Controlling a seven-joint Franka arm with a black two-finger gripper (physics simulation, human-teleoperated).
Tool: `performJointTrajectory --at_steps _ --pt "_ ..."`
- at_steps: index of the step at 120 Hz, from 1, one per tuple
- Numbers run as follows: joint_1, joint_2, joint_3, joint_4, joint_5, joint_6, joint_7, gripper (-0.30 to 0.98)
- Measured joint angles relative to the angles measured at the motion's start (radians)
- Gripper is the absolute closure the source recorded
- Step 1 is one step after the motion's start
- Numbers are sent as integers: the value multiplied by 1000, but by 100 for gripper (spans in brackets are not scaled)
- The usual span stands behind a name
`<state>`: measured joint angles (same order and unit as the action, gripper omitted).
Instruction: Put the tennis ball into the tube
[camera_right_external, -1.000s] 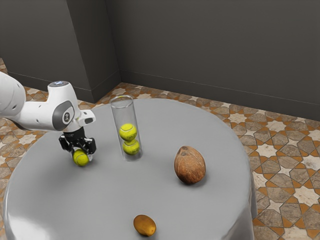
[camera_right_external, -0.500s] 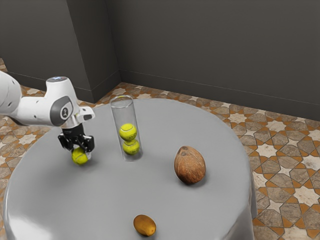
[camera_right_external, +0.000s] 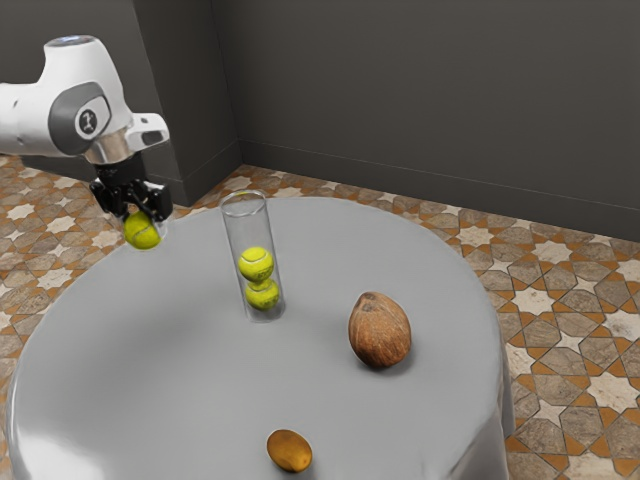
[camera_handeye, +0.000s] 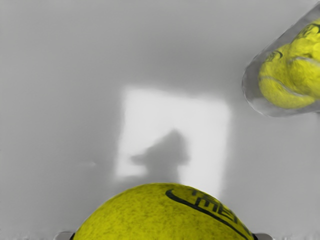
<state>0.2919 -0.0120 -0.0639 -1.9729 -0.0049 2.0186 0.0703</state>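
Observation:
My gripper is up in the air at the exterior view's left, shut on a tennis ball that hangs clear of the table. In the wrist view the held ball bulges at the lower edge, a fingertip at either side of it. The clear tube stands upright on the table, toward the exterior view's right from my gripper, its rim at the top. Two tennis balls are stacked in its lower half. The wrist view has part of the tube with its balls.
On the round grey-clothed table a brown coconut lies beyond the tube, toward the exterior view's right. A small orange-brown fruit is near the exterior view's bottom edge. Dark walls stand behind the table.
My gripper has risen well above the table with the ball, drifting slightly toward the exterior view's left. The tube and the other things have stayed put.

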Motion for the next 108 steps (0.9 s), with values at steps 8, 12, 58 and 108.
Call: performJointTrajectory --at_steps 8,12,58,108 --pt "7 -23 -24 31 -1 -48 0 31" --pt "13 -33 -41 51 -1 -71 -1 31" --pt "-89 23 -145 241 -13 -203 -2 30" --pt "-50 166 -143 397 5 -227 -2 30"
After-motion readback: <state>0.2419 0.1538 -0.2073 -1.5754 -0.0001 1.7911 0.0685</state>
